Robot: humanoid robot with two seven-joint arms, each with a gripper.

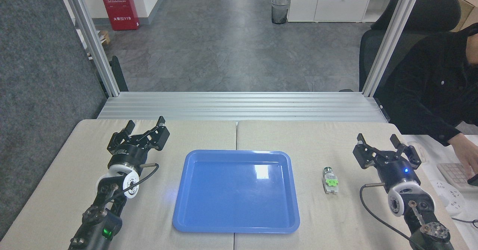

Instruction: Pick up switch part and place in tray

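The switch part (330, 181) is lying right of centre, just beside the tray (194, 212), apparently untouched. Both the right gripper (378, 141) and left gripper (145, 125) are hovering spread, holding nothing. The 1 risk: rolling the small part away while closing.

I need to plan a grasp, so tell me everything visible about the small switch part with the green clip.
The small white-grey switch part has a bright green clip across its middle and a dark, silver-ringed cylindrical end pointing away from the robot. It looks plastic with a metal ring. It lies flat on the beige table, right of the blue tray, untouched and apart from both grippers.
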